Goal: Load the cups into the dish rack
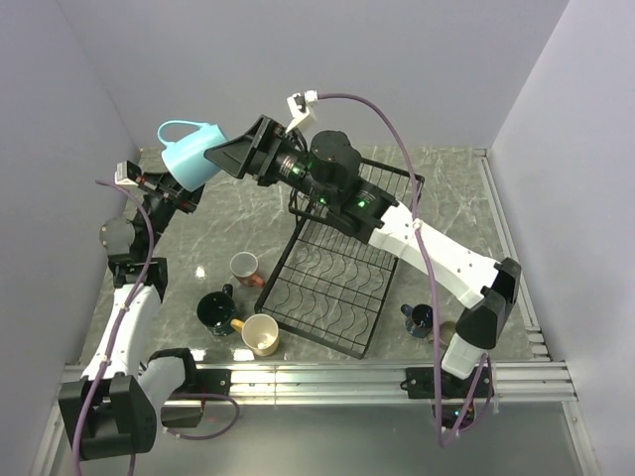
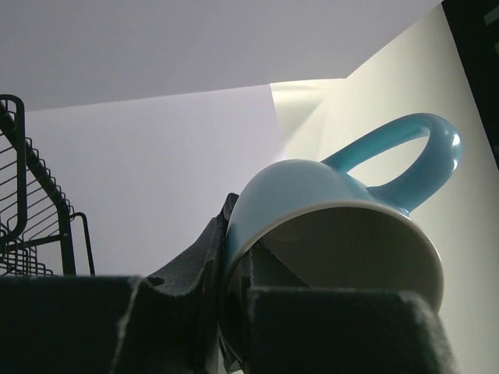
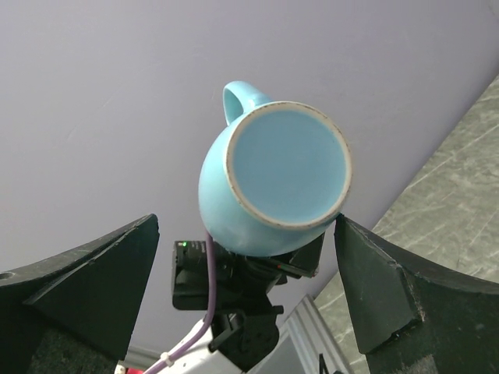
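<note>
Left gripper [image 1: 182, 190] is clamped on the rim of the light blue mug [image 1: 189, 157], one finger inside the mouth and one outside (clearest in the left wrist view, fingers [image 2: 187, 273] pinching the wall). The mug is held high above the table [image 1: 233, 223], tilted, with its handle toward the back wall and its base facing the right arm. Right gripper [image 1: 226, 157] has its jaws spread wide and holds nothing, a finger on either side of the mug's base; whether either touches it, can't tell.

Dish rack [image 1: 332, 283] sits on the table under the right arm. Salmon pink mug [image 1: 245, 266] is just left of the rack. Dark teal mug [image 1: 215, 310] and yellow-cream mug [image 1: 261, 334] are close together by its front-left corner. Navy mug [image 1: 419, 319] is to its right, near the right arm.
</note>
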Robot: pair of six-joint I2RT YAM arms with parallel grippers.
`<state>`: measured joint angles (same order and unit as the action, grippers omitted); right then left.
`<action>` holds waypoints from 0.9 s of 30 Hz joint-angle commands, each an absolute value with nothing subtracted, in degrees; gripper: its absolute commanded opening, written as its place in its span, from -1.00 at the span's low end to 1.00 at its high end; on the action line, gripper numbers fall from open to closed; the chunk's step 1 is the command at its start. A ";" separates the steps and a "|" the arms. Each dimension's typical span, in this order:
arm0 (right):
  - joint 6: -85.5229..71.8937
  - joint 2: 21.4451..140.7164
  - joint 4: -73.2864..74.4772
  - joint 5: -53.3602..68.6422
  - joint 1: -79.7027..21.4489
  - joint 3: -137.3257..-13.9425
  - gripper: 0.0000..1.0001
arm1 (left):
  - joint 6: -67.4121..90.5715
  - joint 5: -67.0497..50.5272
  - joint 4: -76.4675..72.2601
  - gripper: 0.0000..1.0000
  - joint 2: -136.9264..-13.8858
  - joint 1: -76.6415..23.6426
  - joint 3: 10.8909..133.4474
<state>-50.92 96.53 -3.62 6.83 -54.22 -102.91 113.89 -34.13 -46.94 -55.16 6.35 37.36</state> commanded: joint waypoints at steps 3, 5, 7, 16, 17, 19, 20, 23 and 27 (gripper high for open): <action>-50.45 98.96 -9.40 6.50 -54.67 -107.83 0.99 | 128.50 -34.19 -49.40 -0.99 -53.53 4.05 42.62; -50.54 100.27 -9.75 6.42 -54.67 -108.89 0.99 | 128.15 -34.36 -48.61 -0.99 -53.61 3.96 43.24; -50.97 101.33 -10.02 6.50 -54.58 -110.21 0.99 | 128.23 -34.37 -48.52 -0.99 -53.44 3.95 43.33; -51.85 102.30 -13.09 5.80 -54.49 -111.44 0.99 | 128.67 -33.13 -47.47 -0.99 -51.24 3.52 40.69; -52.12 102.57 -13.27 5.97 -54.49 -111.53 0.99 | 128.41 -33.13 -47.29 -0.99 -51.33 3.52 40.78; -53.08 102.57 -14.06 6.15 -54.67 -111.18 0.99 | 128.32 -32.87 -47.20 -0.99 -51.50 3.43 41.04; -53.43 102.39 -14.50 6.33 -54.67 -110.83 0.99 | 128.15 -32.78 -46.94 -0.99 -51.50 3.34 40.96; -54.14 102.39 -15.38 6.85 -54.75 -109.95 0.99 | 127.79 -31.73 -46.50 -0.99 -51.77 2.73 41.48; -54.49 102.74 -15.64 8.00 -55.28 -109.52 1.00 | 127.62 -30.85 -47.11 -0.99 -52.38 2.20 41.92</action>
<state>-53.15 102.52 -10.79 6.26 -54.24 -108.44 113.84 -32.64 -43.94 -52.97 2.98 39.59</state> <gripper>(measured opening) 0.996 0.129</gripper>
